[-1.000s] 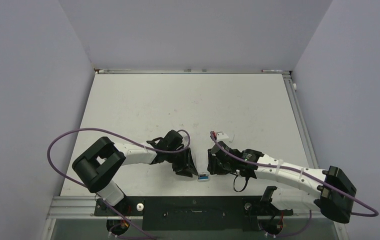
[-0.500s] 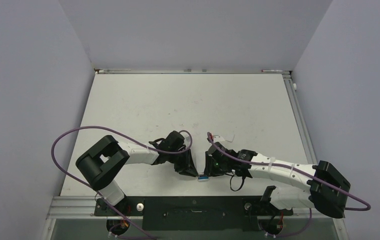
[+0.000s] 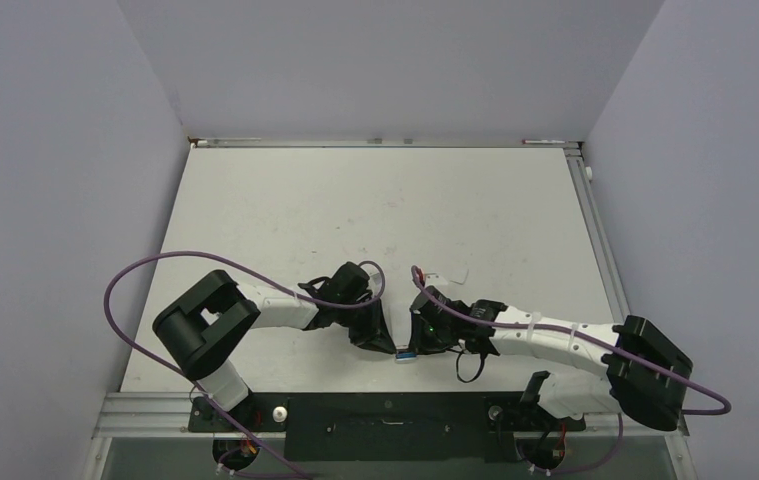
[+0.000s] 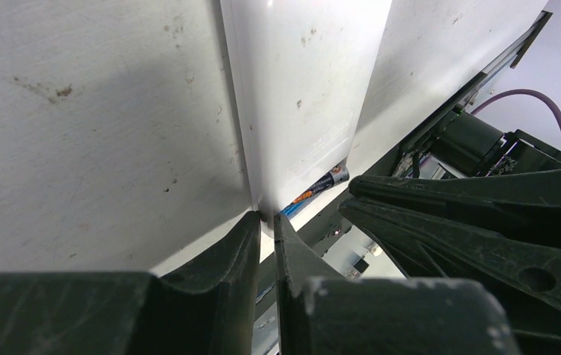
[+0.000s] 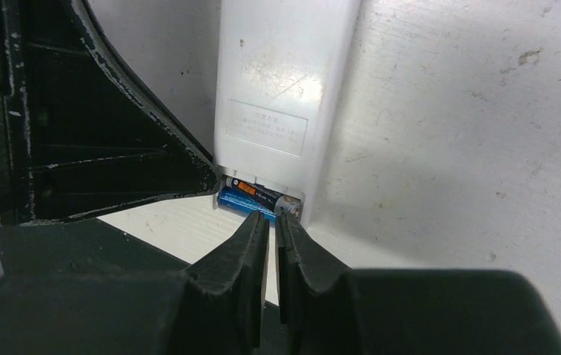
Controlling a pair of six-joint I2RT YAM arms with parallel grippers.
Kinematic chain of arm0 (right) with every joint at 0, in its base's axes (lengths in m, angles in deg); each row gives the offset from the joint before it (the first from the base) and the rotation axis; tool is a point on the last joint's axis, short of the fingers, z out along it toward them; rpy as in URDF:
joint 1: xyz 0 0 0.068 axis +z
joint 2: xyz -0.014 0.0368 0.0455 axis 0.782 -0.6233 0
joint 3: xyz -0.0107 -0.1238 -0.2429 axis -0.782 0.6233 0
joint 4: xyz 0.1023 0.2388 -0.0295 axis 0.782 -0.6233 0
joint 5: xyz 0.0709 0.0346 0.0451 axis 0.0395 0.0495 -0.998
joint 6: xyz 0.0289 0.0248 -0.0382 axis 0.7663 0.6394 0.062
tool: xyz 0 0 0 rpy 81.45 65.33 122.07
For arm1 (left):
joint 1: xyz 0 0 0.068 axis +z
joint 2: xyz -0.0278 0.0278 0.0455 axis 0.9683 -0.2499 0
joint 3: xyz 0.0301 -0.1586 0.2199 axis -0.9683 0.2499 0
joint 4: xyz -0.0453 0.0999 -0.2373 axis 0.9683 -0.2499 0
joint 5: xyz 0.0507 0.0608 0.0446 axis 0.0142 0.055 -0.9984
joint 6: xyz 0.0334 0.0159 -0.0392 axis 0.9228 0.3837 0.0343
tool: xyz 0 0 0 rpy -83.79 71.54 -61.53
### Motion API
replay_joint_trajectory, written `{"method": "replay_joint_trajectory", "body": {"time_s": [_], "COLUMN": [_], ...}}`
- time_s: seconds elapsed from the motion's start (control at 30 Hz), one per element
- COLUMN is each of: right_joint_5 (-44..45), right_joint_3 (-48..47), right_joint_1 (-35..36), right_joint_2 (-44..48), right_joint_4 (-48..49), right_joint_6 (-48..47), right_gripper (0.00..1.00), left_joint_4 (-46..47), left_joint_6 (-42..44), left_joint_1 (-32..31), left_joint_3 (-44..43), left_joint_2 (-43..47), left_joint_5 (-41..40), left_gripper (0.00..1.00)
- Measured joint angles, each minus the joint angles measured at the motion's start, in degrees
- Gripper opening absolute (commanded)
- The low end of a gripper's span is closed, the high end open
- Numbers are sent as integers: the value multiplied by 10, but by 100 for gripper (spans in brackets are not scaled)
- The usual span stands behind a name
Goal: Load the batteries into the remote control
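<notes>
We're over the pale bench (image 3: 375, 210), and both arms are folded in toward its near edge at the centre. The left arm (image 3: 265, 310) reaches rightward from its raised elbow with the wrist dipped low. The right arm (image 3: 545, 335) stretches leftward, long and flat, to meet it.

The left claw (image 4: 266, 222) is pinched down to a thin slit. Its tips sit right at a corner of the remote control (image 5: 284, 81); whether they nip that edge, we cannot tell. The right claw (image 5: 272, 222) is pressed together too, nothing between its fingers, tips down at the remote's open end.

The remote lies back-up on the bench between the two claws. In its open bay the dark battery (image 5: 266, 194) and the blue battery (image 5: 239, 201) lie side by side, just under the right claw's tips.
</notes>
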Motion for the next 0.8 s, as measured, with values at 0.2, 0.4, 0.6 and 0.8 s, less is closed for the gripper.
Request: {"method": "replay_joint_trajectory", "body": {"time_s": [0.2, 0.4, 0.6, 0.8], "right_joint_5": [1, 3, 4, -2], "right_joint_3": [0, 0, 0, 0], "right_joint_1": [0, 0, 0, 0], "right_joint_2": [-10, -12, -17, -26], "right_joint_4": [3, 3, 3, 15], "right_joint_6": [2, 2, 2, 2], "right_gripper": [9, 9, 9, 9], "left_joint_4": [0, 1, 4, 6], "left_joint_6": [0, 0, 0, 0], "left_joint_1": [0, 0, 0, 0], "left_joint_3": [0, 0, 0, 0], "left_joint_2": [0, -1, -3, -5], "left_joint_5": [0, 2, 4, 6], "left_gripper": [8, 7, 7, 6]}}
